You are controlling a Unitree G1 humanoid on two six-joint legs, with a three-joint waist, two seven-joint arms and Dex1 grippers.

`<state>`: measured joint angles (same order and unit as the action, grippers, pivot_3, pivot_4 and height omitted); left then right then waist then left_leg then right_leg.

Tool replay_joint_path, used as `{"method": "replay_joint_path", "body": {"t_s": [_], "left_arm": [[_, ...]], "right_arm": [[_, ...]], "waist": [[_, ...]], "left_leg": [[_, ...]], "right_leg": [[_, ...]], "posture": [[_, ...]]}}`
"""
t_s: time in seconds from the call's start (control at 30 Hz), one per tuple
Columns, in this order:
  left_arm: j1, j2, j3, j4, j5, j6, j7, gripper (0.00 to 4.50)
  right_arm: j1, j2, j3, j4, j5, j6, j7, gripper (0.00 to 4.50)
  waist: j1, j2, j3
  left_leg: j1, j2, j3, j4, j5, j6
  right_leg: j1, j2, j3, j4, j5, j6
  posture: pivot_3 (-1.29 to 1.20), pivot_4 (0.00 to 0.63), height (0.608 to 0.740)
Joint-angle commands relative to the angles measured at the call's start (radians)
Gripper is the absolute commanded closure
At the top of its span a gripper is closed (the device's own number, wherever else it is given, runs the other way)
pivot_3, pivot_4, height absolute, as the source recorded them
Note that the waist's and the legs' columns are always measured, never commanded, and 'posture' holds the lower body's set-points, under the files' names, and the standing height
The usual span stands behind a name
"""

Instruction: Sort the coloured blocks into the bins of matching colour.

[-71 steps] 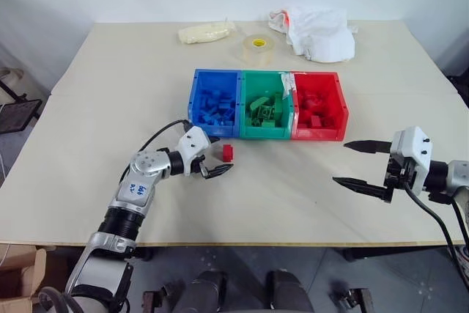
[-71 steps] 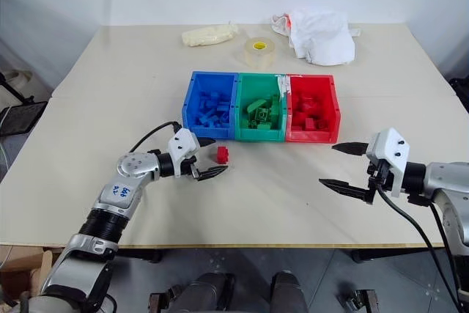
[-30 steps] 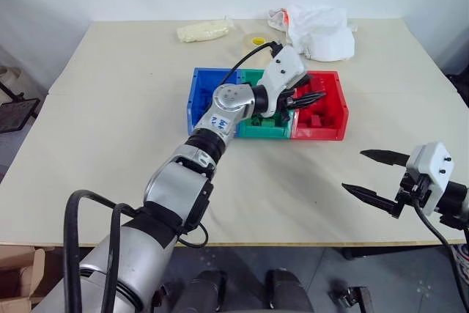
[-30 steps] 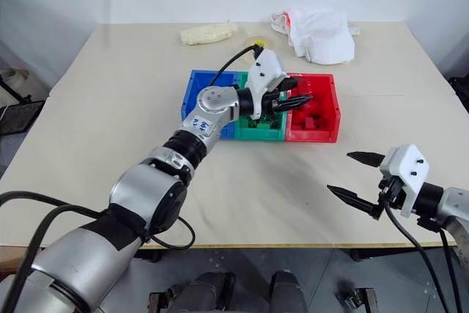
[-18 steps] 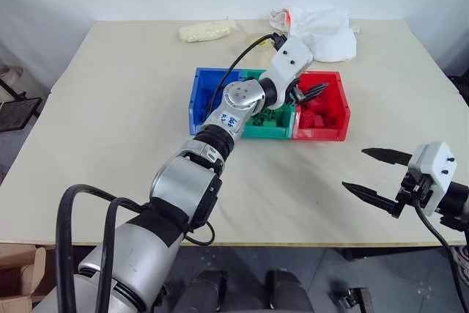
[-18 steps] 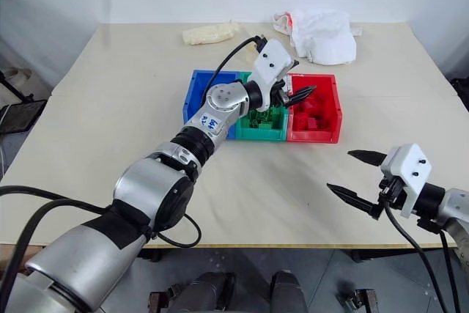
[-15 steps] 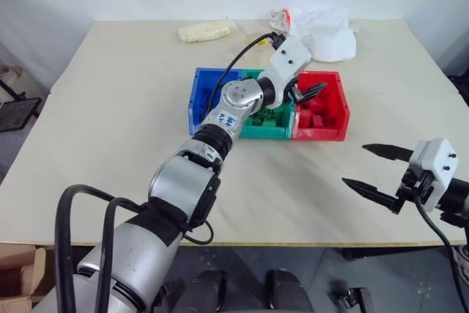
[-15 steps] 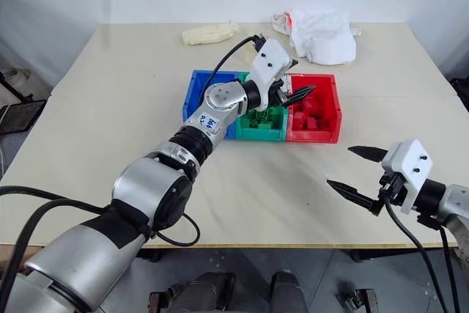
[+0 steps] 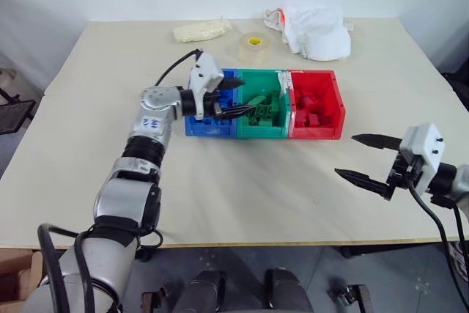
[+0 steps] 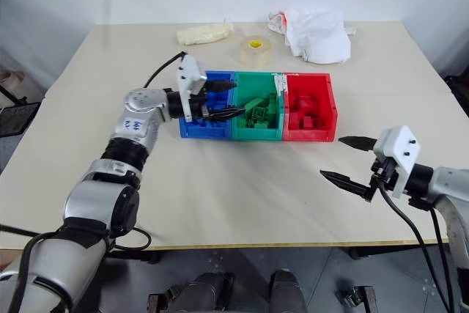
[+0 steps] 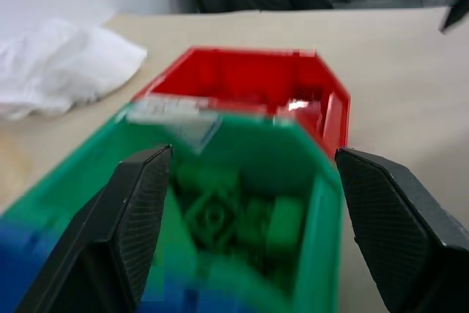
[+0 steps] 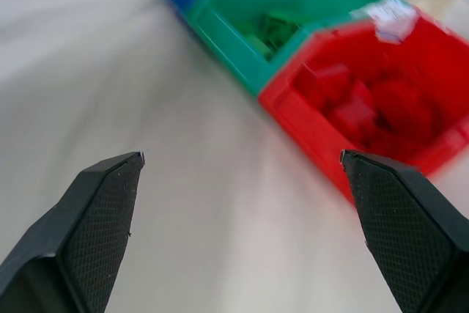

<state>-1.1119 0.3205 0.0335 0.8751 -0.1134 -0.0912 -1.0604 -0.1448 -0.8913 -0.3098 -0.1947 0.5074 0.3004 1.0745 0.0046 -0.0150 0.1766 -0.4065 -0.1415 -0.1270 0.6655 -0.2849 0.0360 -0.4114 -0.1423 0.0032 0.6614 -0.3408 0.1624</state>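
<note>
The three bins stand joined in a row at mid-table: blue bin (image 9: 207, 129), green bin (image 9: 262, 131), red bin (image 9: 316, 131). Each holds blocks of its own colour, such as green blocks (image 9: 265, 108) and red blocks (image 9: 313, 110). My left gripper (image 9: 246, 96) hovers level over the border of the blue and green bins, open and empty, hiding part of the blue blocks. The left wrist view looks past its fingers (image 11: 139, 210) into the green bin (image 11: 242, 214) and the red bin (image 11: 242, 78). My right gripper (image 9: 345, 155) hangs open and empty over bare table, right of the red bin.
Behind the bins lie a clear tape roll with a yellow core (image 9: 253, 45), a white cloth bundle (image 9: 315, 28) and a cream-coloured bundle (image 9: 198, 31). The table's front edge runs nearer to me than my right gripper.
My left gripper opened over the red bin, then swung left to the blue and green bins, empty. The right gripper has hardly moved.
</note>
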Motion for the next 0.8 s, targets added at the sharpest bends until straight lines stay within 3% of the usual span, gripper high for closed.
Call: {"method": "replay_joint_path", "body": {"t_s": [0.03, 0.23, 0.37, 0.6, 0.8], "left_arm": [[0.083, 0.051, 0.030, -0.222, -0.051, 0.073, 0.018, 0.72], [0.319, 0.161, 0.061, -0.583, -0.086, 0.293, 0.107, 0.72], [0.518, 0.212, 0.148, -0.813, -0.207, 0.369, 0.101, 0.72], [0.811, 0.300, 0.218, -1.004, -0.278, 0.444, 0.102, 0.72], [0.881, 0.322, 0.253, -1.011, -0.284, 0.396, 0.135, 0.72]], "right_arm": [[-0.056, -0.019, 0.023, 0.045, -0.014, -0.034, 0.037, 0.00], [-0.136, -0.018, 0.067, 0.121, -0.033, -0.058, 0.088, 0.00], [-0.164, -0.019, 0.083, 0.158, -0.035, -0.071, 0.130, 0.00], [-0.186, -0.029, 0.108, 0.202, -0.059, -0.091, 0.175, 0.00], [-0.197, -0.022, 0.113, 0.214, -0.070, -0.095, 0.186, 0.00]], "waist": [[-0.002, 0.000, 0.000], [-0.008, 0.000, 0.000], [-0.009, 0.001, -0.001], [-0.006, 0.002, -0.001], [0.007, 0.002, -0.001]], "left_leg": [[0.000, 0.000, 0.000, 0.000, 0.000, 0.000], [0.000, 0.001, 0.000, -0.001, 0.000, 0.000], [0.001, 0.001, 0.000, -0.001, 0.000, 0.000], [0.002, 0.001, 0.000, -0.001, 0.000, 0.000], [0.002, 0.001, 0.000, -0.001, 0.000, 0.000]], "right_leg": [[0.000, 0.000, 0.000, 0.000, 0.000, 0.000], [-0.001, 0.000, 0.001, 0.000, 0.000, 0.000], [0.000, 0.000, 0.001, -0.001, 0.000, 0.000], [0.001, -0.001, 0.002, -0.003, 0.000, 0.000], [0.001, -0.003, 0.002, -0.005, 0.000, -0.001]], "posture": [[0.00, 0.150, 0.740], [0.00, 0.150, 0.740], [0.00, 0.150, 0.740], [0.00, 0.150, 0.740], [0.00, 0.150, 0.740]]}}
